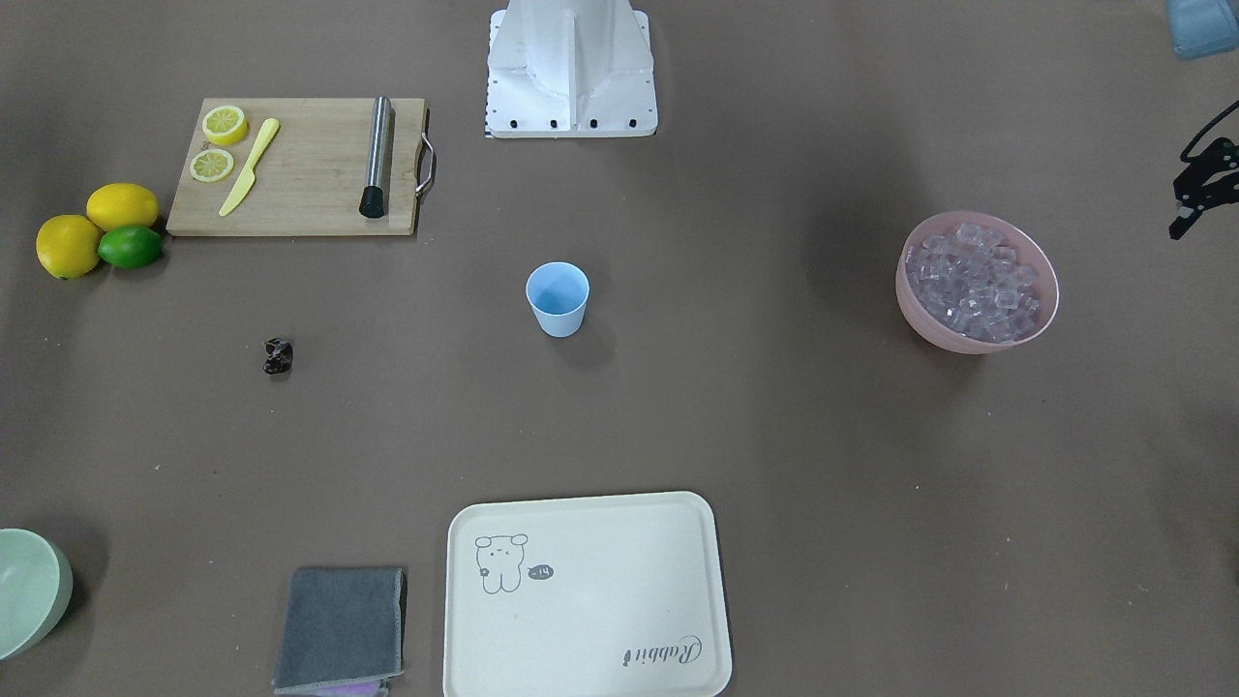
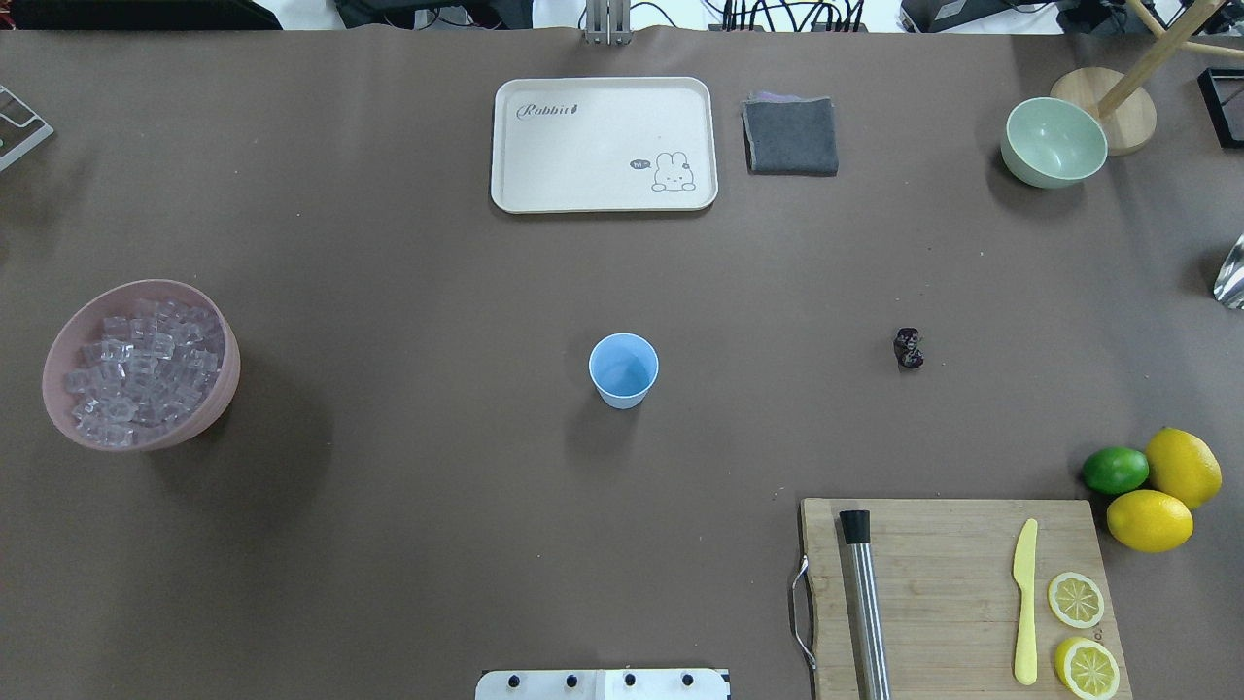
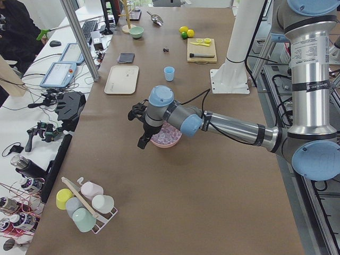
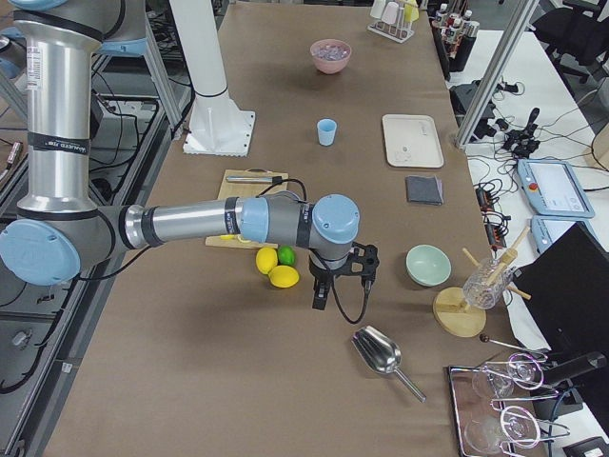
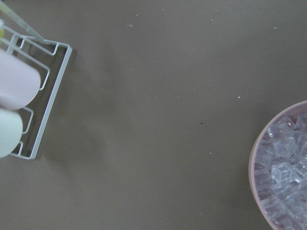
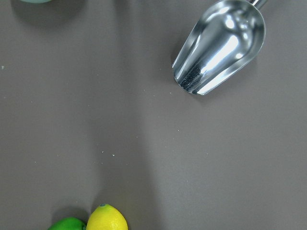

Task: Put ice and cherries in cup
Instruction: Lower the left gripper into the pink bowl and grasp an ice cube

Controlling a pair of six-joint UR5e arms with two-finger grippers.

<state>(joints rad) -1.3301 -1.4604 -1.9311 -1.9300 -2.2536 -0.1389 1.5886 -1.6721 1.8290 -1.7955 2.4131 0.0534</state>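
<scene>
The cup (image 2: 623, 369) is standing upright and empty at the middle of the table (image 2: 389, 506), with open room on every side of it. The ice (image 2: 146, 358) is sitting heaped in a pink bowl (image 2: 60, 389) well off to the cup's left, and the cherries (image 2: 908, 348) are lying as one small dark cluster on the bare surface to the cup's right, with no clear long axis showing. The left gripper (image 3: 140, 127) is hanging just beside the pink bowl, on its outer side away from the cup, so the ice is lying a short way inward from it and the cup beyond that; the left arm is looking like the nearer one for the ice. The right gripper (image 4: 338, 281) is hovering at the far right end, between the lemons (image 4: 276, 268) and a metal scoop (image 6: 220, 45), so the cherries are lying inward from it, toward the cup. Both claws are spread wide open; neither is showing anything in its grasp. The brown covering is looking flat and matte, likely giving small cubes little to slide on. A cutting board (image 2: 957, 593) is occupying the near right and a tray (image 2: 510, 185) the far middle, both well apart from the cup.
</scene>
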